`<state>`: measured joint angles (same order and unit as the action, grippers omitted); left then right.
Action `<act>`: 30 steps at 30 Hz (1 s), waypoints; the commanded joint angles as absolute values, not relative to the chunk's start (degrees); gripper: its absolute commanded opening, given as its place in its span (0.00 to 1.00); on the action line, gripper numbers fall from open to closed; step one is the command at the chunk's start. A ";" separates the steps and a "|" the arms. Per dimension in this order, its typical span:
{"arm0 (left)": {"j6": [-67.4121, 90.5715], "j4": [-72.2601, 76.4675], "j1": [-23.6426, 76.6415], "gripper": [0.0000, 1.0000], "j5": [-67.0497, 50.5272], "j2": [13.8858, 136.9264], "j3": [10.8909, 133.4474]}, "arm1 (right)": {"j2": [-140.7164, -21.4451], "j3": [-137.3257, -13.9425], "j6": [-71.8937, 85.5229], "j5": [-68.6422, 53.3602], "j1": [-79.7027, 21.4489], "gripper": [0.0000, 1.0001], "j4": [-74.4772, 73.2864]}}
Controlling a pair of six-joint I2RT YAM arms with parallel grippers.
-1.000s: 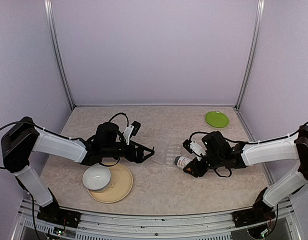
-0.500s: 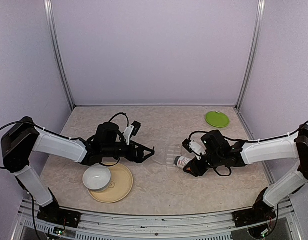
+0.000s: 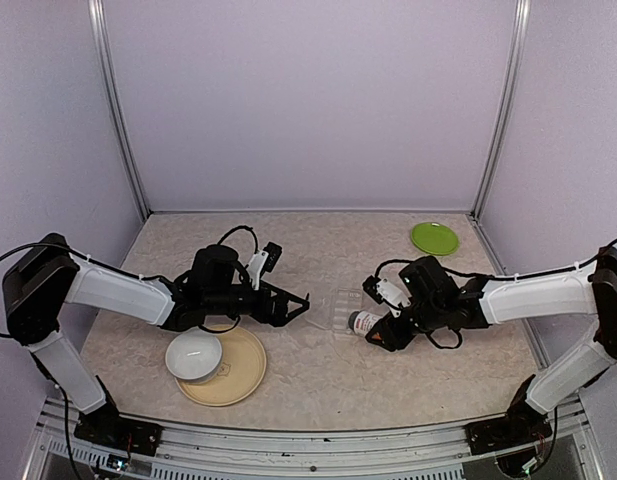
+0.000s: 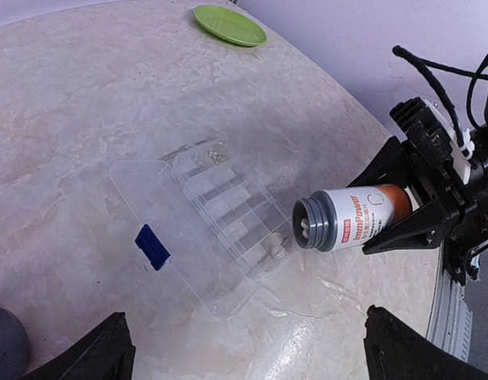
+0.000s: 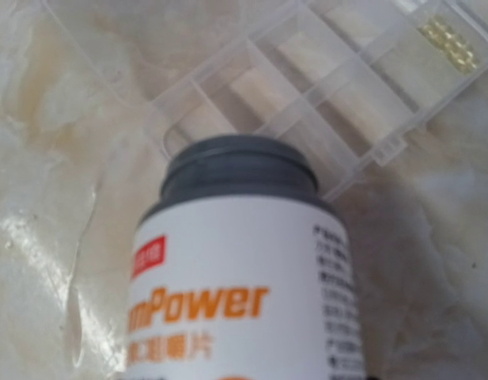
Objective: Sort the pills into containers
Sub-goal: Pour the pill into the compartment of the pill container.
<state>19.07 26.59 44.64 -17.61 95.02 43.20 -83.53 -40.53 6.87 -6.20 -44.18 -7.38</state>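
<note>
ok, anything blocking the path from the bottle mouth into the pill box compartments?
Nothing visible. The pill box has its lid lying open flat alongside, so the compartments are uncovered. The bottle in the right fingers is uncapped, mouth at the box's edge, pills showing inside.

The top camera looks down from high behind the near edge over the whole tabletop (image 3: 318, 385). The left wrist camera looks low across it at the pill box (image 4: 228, 210) and bottle (image 4: 350, 222) from mid-distance; the right wrist camera shows both very close.
</note>
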 commanded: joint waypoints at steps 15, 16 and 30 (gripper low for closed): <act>19.16 28.40 44.30 0.99 -18.19 95.69 43.07 | -83.97 -43.08 6.41 -6.65 -43.68 0.14 -9.72; 19.16 28.39 44.30 0.99 -18.19 95.70 43.07 | -84.06 -43.19 6.49 -6.72 -43.68 0.14 -9.94; 19.28 28.52 44.30 0.99 -18.33 96.03 43.14 | -84.93 -44.62 6.59 -7.62 -43.63 0.14 -12.37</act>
<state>19.09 26.59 44.64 -17.63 95.22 43.20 -84.33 -42.72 6.72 -6.72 -44.18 -11.11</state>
